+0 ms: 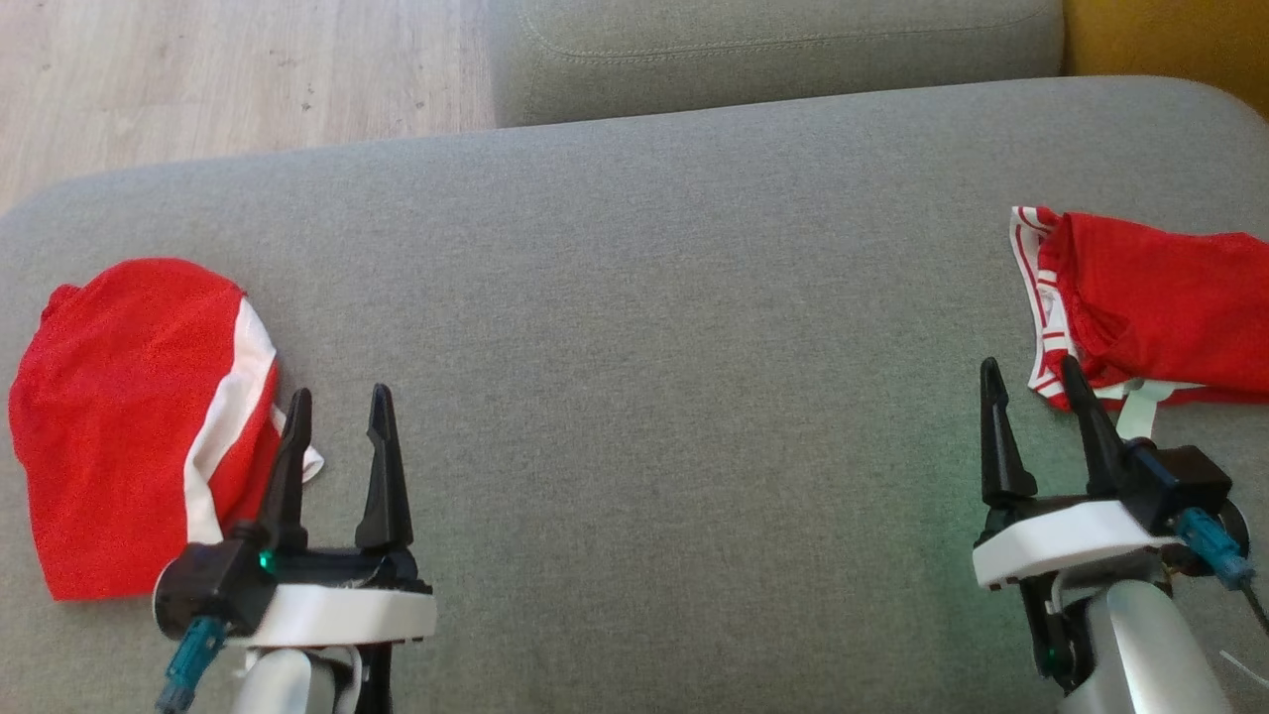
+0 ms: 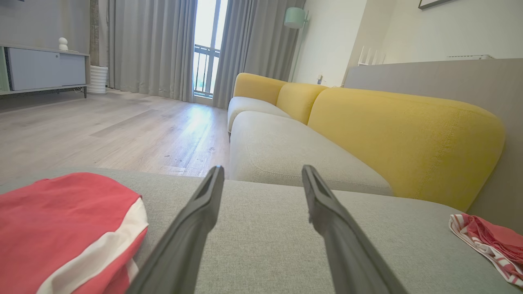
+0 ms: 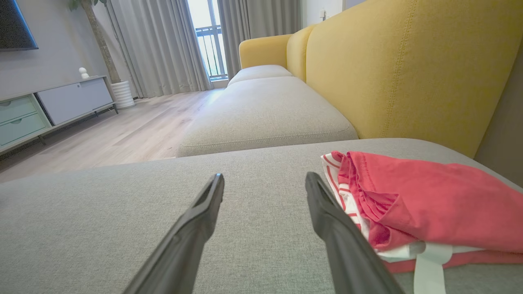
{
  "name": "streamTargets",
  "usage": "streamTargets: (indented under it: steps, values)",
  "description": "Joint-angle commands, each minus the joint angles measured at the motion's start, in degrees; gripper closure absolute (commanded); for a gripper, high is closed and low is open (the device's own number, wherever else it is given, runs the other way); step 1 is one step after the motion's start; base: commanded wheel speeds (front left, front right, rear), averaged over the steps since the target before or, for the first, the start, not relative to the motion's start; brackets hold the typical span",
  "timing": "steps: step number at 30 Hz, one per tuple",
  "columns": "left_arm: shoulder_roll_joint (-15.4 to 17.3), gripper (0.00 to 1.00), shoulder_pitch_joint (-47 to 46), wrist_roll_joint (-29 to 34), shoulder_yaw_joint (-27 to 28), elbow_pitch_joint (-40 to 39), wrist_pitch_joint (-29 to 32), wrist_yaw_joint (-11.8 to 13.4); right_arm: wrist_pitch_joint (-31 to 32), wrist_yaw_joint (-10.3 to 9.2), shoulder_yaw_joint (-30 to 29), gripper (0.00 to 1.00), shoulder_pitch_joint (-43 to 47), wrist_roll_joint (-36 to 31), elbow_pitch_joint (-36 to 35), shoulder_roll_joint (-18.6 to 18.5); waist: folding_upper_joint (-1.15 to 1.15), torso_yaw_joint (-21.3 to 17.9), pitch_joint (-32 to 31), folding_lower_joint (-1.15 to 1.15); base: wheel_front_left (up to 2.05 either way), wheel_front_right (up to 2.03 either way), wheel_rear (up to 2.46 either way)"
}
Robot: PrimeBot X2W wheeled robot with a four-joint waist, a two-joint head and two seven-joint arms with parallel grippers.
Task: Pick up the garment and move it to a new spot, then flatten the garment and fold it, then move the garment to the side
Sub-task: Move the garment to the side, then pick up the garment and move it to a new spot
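Observation:
A red garment with a white stripe lies bunched on the grey cushion at the left. My left gripper stands open just to its right, one finger beside the cloth's edge, nothing held. In the left wrist view the same garment sits left of the open left gripper. A second red garment with a red-and-white striped band lies at the right edge. My right gripper is open beside its near left corner. The right wrist view has that garment right of the open right gripper.
Beyond the cushion lies another grey seat with yellow backrests. Wooden floor shows at the far left. A low cabinet and curtains stand across the room.

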Motion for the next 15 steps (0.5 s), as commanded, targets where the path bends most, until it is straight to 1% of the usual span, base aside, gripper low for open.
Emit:
streamTargets:
  steps: [1, 15]
  values:
    - [0.21, 0.0, -1.47, -0.07, 1.39, -2.08, -0.29, 0.01, -0.87, 0.39, 1.16, 0.0, -1.38, 0.59, -1.49, -0.1, 0.0, -0.03, 0.0, 0.0, 0.0, 0.0, 0.0]
    - [0.21, 0.0, -1.78, -0.04, 0.87, -1.75, -0.29, -0.12, -1.06, 0.39, 1.17, 0.0, -1.07, 0.74, -1.45, -0.1, 0.0, 0.64, 0.07, 0.0, 0.0, 0.0, 0.0]
